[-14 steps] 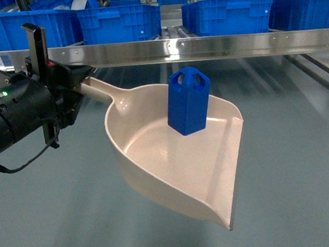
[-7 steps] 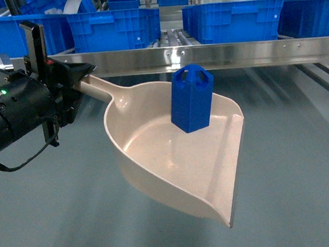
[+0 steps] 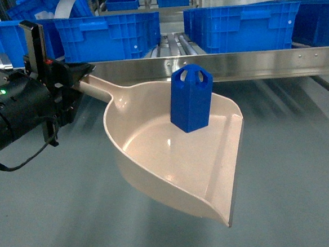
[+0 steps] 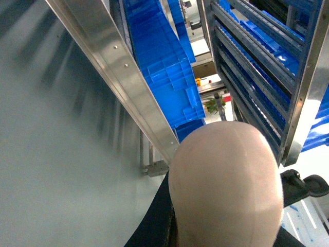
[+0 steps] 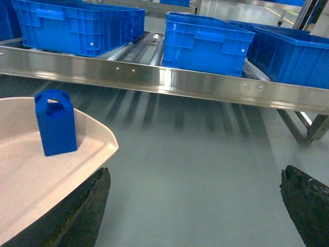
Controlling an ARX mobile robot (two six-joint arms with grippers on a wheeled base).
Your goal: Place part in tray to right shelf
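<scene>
Standing upright in beige tray (image 3: 155,158), bright-blue hexagonal part (image 3: 191,99), arched top cut-outs

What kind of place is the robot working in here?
Probably a warehouse or factory parts store: a stainless-steel roller shelf bears rows of blue crates, more racks of crates show in the left wrist view, and the floor is smooth grey.
</scene>
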